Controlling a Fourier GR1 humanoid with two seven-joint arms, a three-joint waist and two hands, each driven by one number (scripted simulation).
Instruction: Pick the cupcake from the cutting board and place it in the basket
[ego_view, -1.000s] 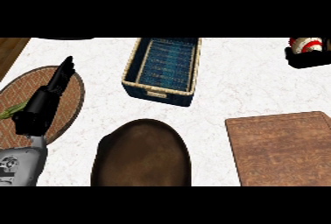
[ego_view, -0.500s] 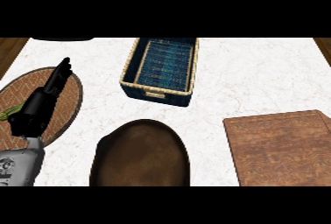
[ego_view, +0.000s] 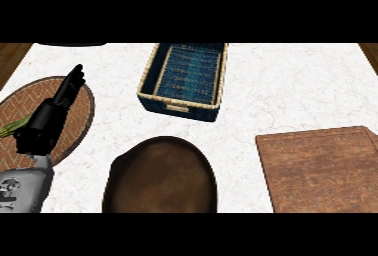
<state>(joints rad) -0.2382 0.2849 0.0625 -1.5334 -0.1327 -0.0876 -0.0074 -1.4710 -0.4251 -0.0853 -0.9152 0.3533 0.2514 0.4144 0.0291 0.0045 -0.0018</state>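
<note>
My left hand (ego_view: 53, 112) shows at the view's left, black, fingers straight and together, pointing up toward the far edge, holding nothing. It hangs over a round brick-patterned mat (ego_view: 74, 125) that lies at the counter's left side. The grey forearm (ego_view: 22, 187) comes in from the lower left corner. Something green (ego_view: 13, 129) pokes out from under the hand on the mat; too little shows to name it.

My right hand is not in view.

The counter (ego_view: 295, 85) is white marble with faint veins, filling most of the view. Strips of brown wood floor (ego_view: 11, 57) show past its left and right far corners. A dark rounded shape (ego_view: 70, 44) cuts in at the top left edge; can't tell what it is.

The basket (ego_view: 184, 80) stands at centre top, woven pale rim, dark blue walls and slatted blue inside, nothing in it. It sits slightly skewed, long side running away from me.

A dark brown oval plate (ego_view: 162, 177) lies at bottom centre, near the basket's front corner, partly cut by the lower edge.

The cutting board (ego_view: 325, 167), brown wood, lies at lower right, bare on top. The cupcake shows nowhere in this view.
</note>
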